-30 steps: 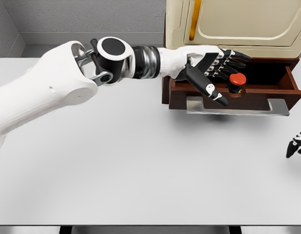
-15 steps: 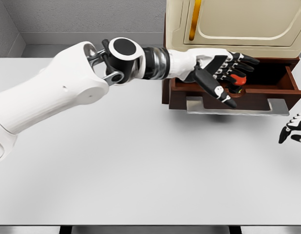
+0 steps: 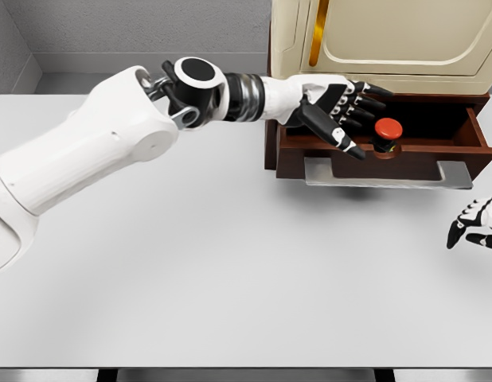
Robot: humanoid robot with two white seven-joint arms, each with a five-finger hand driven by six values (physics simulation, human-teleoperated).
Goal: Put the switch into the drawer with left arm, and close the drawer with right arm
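The switch (image 3: 387, 134), a dark body with a round red button on top, stands inside the open brown drawer (image 3: 469, 137) under the cream cabinet. My left hand (image 3: 348, 111) hovers over the drawer's left part, just left of the switch and apart from it, fingers spread and holding nothing. My right hand (image 3: 474, 224) shows at the right edge, low over the table, fingers loosely curled and relaxed, well below the drawer's grey handle (image 3: 388, 174).
The cream cabinet (image 3: 389, 36) with a yellow-trimmed door rises above the drawer at the back right. The white table (image 3: 230, 263) stretches in front; a grey wall runs behind it.
My left hand covered the switch half a second ago and has now drawn back to the left, leaving the switch standing in the drawer. My right hand has come further into view from the right.
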